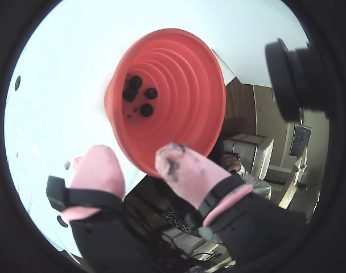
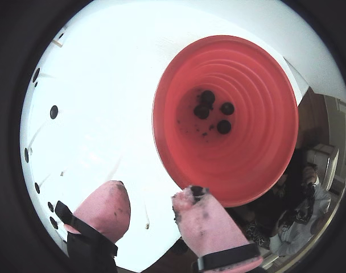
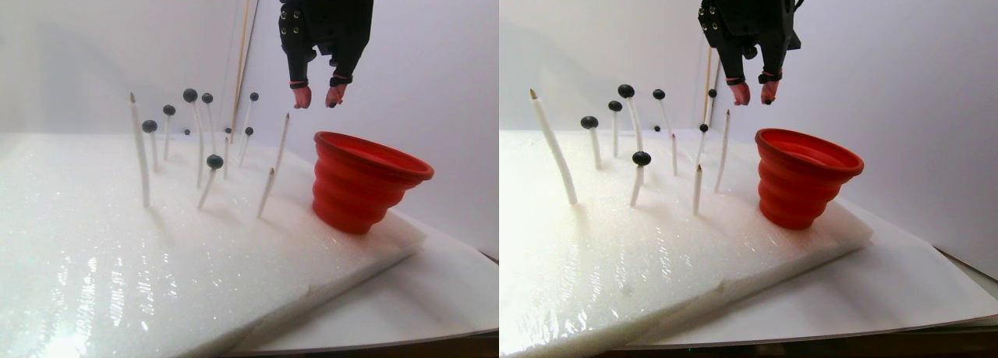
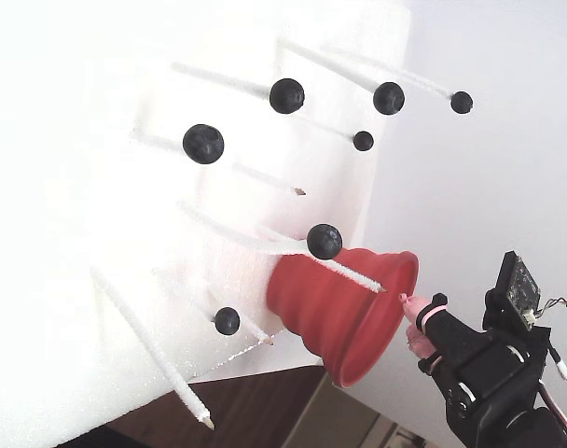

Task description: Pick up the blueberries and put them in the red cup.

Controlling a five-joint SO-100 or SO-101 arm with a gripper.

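I see my gripper [image 3: 318, 97] hanging open and empty above the rim of the red cup [image 3: 360, 182], which stands on the white foam board [image 3: 117, 256] with four blueberries [image 2: 213, 111] inside it, while others sit on white sticks [image 3: 140, 151] nearby.
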